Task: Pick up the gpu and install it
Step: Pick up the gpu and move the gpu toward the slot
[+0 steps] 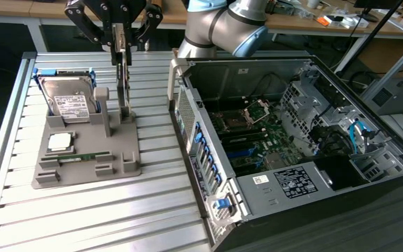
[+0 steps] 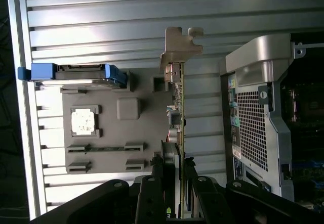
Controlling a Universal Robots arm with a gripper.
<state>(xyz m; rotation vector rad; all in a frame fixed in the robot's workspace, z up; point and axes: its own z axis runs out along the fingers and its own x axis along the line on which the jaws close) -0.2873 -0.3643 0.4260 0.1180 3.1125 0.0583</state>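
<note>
The gpu (image 1: 124, 79) is a thin dark card held on edge in the air above the grey holder (image 1: 82, 170) on the slatted table. My gripper (image 1: 121, 46) hangs straight over it with its fingers clamped on the card's upper end. In the wrist view the gpu (image 2: 180, 107) runs edge-on away from my gripper (image 2: 180, 166), one dark finger (image 2: 168, 171) pressed on each face, and its silvery metal bracket (image 2: 178, 47) is at the far end. The card's lower edge is clear above the holder.
The holder carries a silver hard drive (image 1: 72, 102) in a blue frame, a square processor (image 1: 60, 140) and a slim green memory stick (image 1: 82, 156). The open computer case (image 1: 293, 147) lies at the exterior view's right, motherboard exposed, its rim (image 2: 253, 57) close beside the card.
</note>
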